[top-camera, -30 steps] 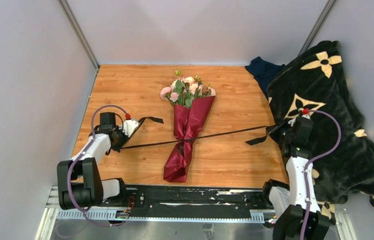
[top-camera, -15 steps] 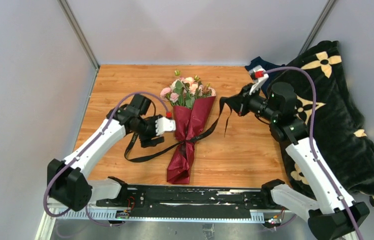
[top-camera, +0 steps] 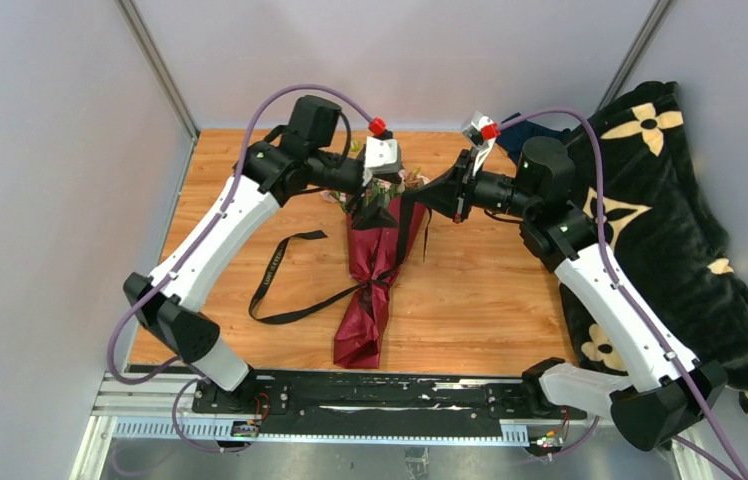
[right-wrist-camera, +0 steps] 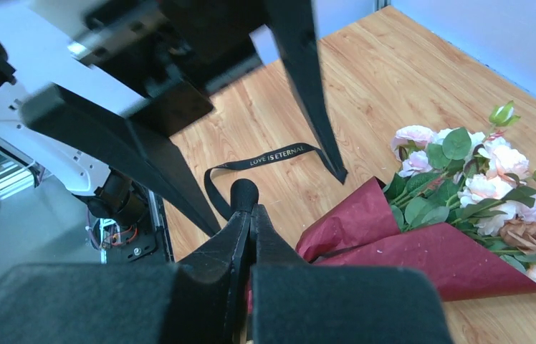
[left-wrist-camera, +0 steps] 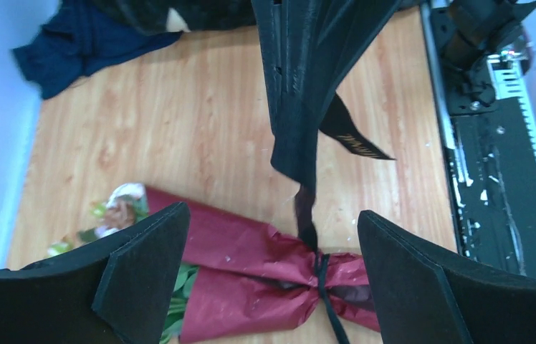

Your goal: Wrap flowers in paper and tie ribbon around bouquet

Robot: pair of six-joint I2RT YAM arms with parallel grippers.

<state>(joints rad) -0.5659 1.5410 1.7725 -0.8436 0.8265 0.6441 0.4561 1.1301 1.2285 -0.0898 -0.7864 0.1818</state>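
Wooden table (top-camera: 490, 290), bouquet (top-camera: 375, 260) mid-surface, ribbon (top-camera: 272, 268) toward left edge.

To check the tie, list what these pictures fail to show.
Top view: pale pink and cream roses mostly behind the left gripper.
Left wrist view: narrow black ribbon crosses the dark red paper cone; knotted or merely looped, too dark to tell.
Right wrist view: cone's narrow end hidden behind the right gripper.

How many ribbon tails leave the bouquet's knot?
2. One ribbon tail lies on the table left of the bouquet; the other runs up into the shut right gripper.
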